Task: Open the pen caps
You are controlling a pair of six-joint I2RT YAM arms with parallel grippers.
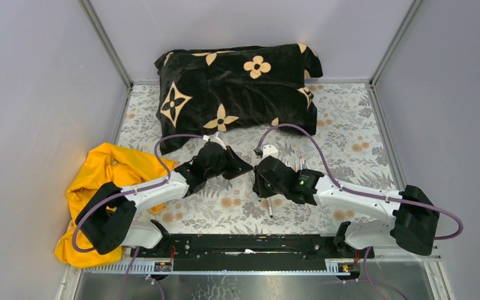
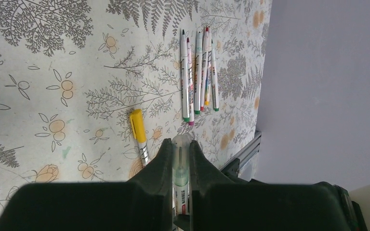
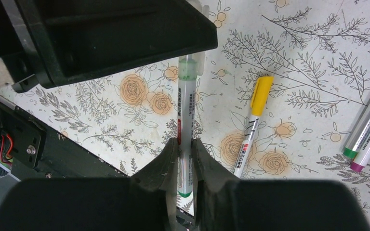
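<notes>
Over mid-table, just above the floral cover (image 1: 350, 144), logged one pen bridged between both arms. Noted left gripper (image 2: 181, 143) jaws squeezed almost together on the pen cap (image 2: 182, 166), a translucent, green-tinted sleeve at the end away from the other arm. Noted right gripper (image 3: 185, 142) jaws narrowed onto the whitish pen barrel (image 3: 185, 110), gripping close to its green-banded tail. Cannot tell whether cap is fully seated on barrel or partly drawn.

Found second pen flat on cover just beside the held one, yellow cap (image 3: 260, 94) on, apart from both grippers. Found cluster of pens (image 2: 200, 72) lying side by side farther out, tips bare, coloured tails green, magenta, red. Recorded black patterned cushion (image 1: 237, 87) at back of table, yellow cloth (image 1: 100, 175) at left edge.
</notes>
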